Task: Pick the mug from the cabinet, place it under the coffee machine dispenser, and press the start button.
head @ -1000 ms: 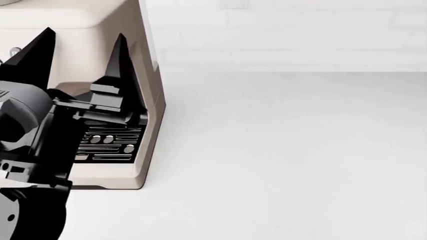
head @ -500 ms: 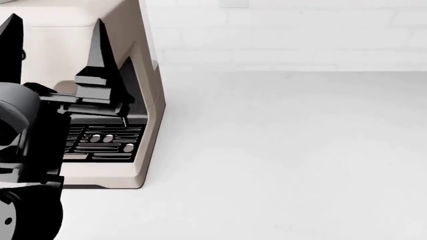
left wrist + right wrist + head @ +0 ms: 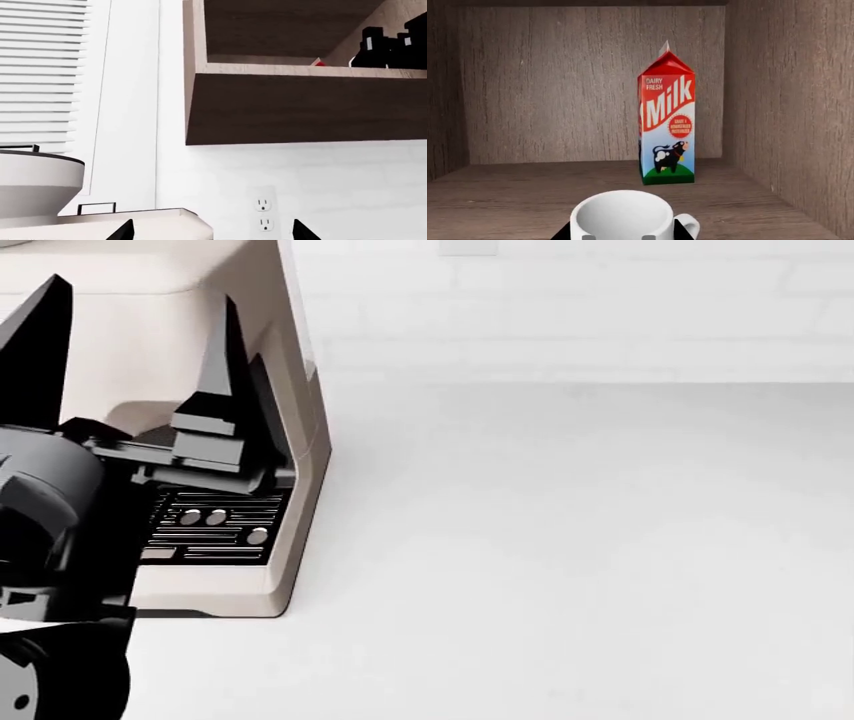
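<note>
The right gripper (image 3: 622, 235) is up inside the cabinet (image 3: 594, 90), its dark fingers either side of the mug (image 3: 624, 216); whether they grip it I cannot tell. The mug stands upright on the shelf, the milk carton (image 3: 667, 120) well behind. The left gripper (image 3: 134, 390), jaws apart, is at the coffee machine (image 3: 287, 440).

- A red, white and blue milk carton (image 3: 667, 116) marked "Dairy Fresh Milk" is seen upright on a wooden cabinet shelf (image 3: 507, 192), near the back wall and toward the 3 o'clock side.
- A white double wall outlet (image 3: 264, 215) is set in the white wall below the wooden wall cabinet (image 3: 300, 107).
- White window blinds (image 3: 43, 75) are seen at 9 o'clock of that cabinet.
- A plain white countertop (image 3: 574, 560) is spread across the head view.
</note>
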Robot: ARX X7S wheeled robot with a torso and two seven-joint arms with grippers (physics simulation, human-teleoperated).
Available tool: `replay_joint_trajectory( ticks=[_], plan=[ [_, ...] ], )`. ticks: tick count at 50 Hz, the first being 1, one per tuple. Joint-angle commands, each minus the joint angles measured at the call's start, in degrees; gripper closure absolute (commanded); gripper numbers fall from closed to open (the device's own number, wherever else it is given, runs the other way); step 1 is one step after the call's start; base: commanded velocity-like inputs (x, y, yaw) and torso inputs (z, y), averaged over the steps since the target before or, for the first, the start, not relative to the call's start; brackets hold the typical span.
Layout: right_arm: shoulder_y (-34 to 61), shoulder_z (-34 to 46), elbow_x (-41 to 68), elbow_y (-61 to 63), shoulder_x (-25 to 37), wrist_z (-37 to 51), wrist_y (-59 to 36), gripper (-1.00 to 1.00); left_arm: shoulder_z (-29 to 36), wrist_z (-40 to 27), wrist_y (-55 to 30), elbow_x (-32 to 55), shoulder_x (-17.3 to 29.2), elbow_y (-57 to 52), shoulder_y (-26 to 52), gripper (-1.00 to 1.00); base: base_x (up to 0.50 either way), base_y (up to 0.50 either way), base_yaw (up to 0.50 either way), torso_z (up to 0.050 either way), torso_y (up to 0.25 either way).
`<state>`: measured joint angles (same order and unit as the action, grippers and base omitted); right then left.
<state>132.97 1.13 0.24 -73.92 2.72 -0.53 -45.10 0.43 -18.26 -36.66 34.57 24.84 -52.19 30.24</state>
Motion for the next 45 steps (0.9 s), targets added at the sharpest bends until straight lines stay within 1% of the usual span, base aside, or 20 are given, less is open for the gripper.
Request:
replay_joint_trajectory(
  ticks=[1, 2, 4, 5, 12, 22, 39, 45],
  plan=[
    [-0.9, -1.3, 0.2, -1.1, -0.2, -0.9, -0.2, 1.0, 0.7, -0.1, 0.3, 0.4, 0.7, -0.4, -0.5, -1.0, 0.0, 0.0, 0.0, 0.0, 0.0],
    [2.0, -1.0, -1.8, 7.5, -1.6, -8.8, 8.4, 1.0, 0.8, -0.2, 0.3, 0.4, 0.8, -0.4, -0.5, -1.0, 0.0, 0.0, 0.0, 0.0, 0.0],
    [2.0, -1.0, -1.6, 24.7, -1.7, -9.0, 25.6, 1.0, 1.0, -0.2, 0.4, 0.4, 0.8, -0.4, -0.5, -1.0, 0.0, 0.0, 0.0, 0.0, 0.0],
    [2.0, -1.0, -1.4, 25.3, -1.6, -9.1, 30.5, 1.0, 1.1, -0.3, 0.4, 0.4, 0.9, -0.3, -0.5, -1.0, 0.0, 0.0, 0.0, 0.0, 0.0],
    [2.0, -1.0, -1.3, 25.6, -1.8, -10.4, 30.0, 1.0, 1.5, -0.6, 0.6, 0.5, 1.1, -0.3, -0.5, -1.0, 0.0, 0.0, 0.0, 0.0, 0.0],
    [2.0, -1.0, -1.3, 26.3, -1.9, -10.5, 29.7, 1.0, 1.7, -0.9, 0.8, 0.9, 1.6, -0.4, -0.6, -1.0, -0.47, 0.13, 0.0, 0.0, 0.0],
    [2.0, -1.1, -0.7, 25.4, -0.9, -11.0, 25.8, 1.0, 2.4, -1.6, 1.2, 1.5, 2.3, -0.6, -0.6, -1.0, -0.01, 0.0, 0.0, 0.0, 0.0],
    [2.0, -1.1, -0.3, 24.5, -0.3, -11.6, 24.8, 1.0, 2.9, -1.9, 1.5, 1.3, 2.4, -0.6, -0.7, -1.0, -0.47, 0.09, 0.0, 0.0, 0.0]
  ],
)
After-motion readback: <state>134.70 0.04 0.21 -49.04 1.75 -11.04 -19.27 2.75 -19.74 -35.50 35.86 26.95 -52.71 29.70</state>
